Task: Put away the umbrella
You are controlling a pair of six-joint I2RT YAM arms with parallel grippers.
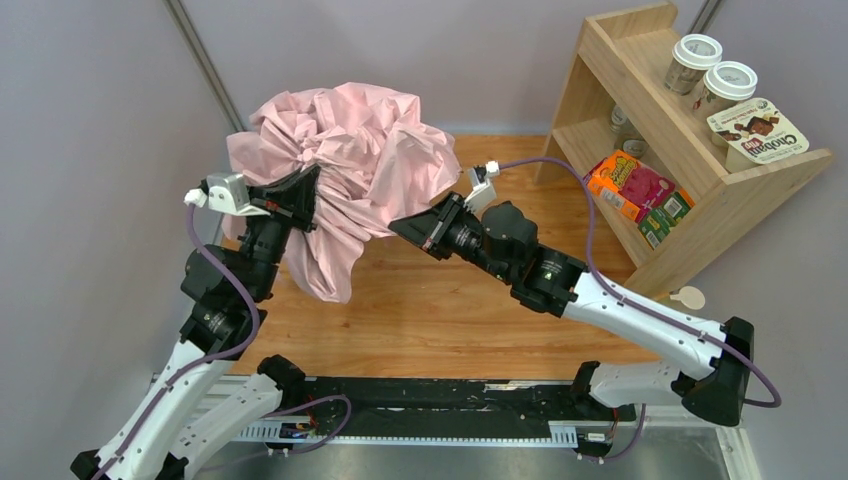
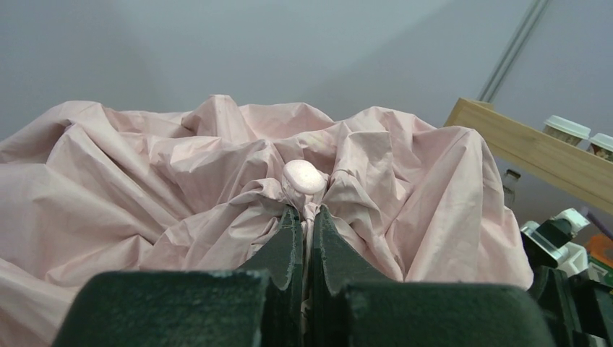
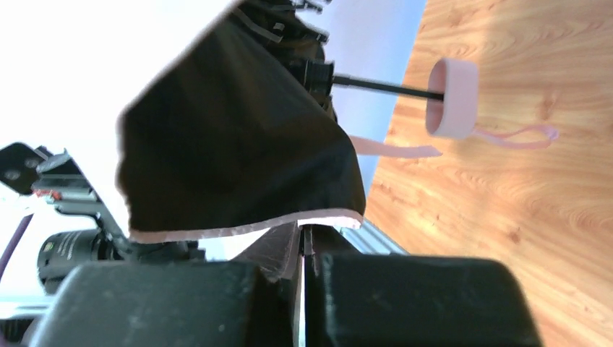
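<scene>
step in hand: collapsing the half-open canopy, judged from both arms gripping cloth above the table [image 1: 450, 310]; folding not yet done, stowing not yet begun.
umbrella location: umbrella [image 1: 350, 180] held in the air over the far-left part of the table, bunched into a loose pink mound between the two arms, well apart from the wooden shelf [image 1: 640, 100] at the right.
left gripper: left gripper [image 2: 304, 213] with fingers pressed together on the gathered cloth at the crown, just below the pale round cap [image 2: 304, 177].
right gripper: right gripper [image 3: 303, 235] pinched tight on the canopy hem, dark underside of the cloth draped over the fingers.
long axis: follows the dark shaft [image 3: 383, 87], seen only from the right wrist; crown end at the left gripper, pink handle [image 3: 454, 97] at the other end, out over the wood.
pointing: handle end probably aimed toward the table's middle and somewhat downward; exact tilt cannot be told, since the top view hides the shaft under cloth.
strap: thin pink loop [image 3: 517, 135] trailing beside the handle.
next move calls for: drawing the hem in toward the shaft without tearing thin fabric, keeping the crown pinned, then a firmer hold near the handle.
</scene>
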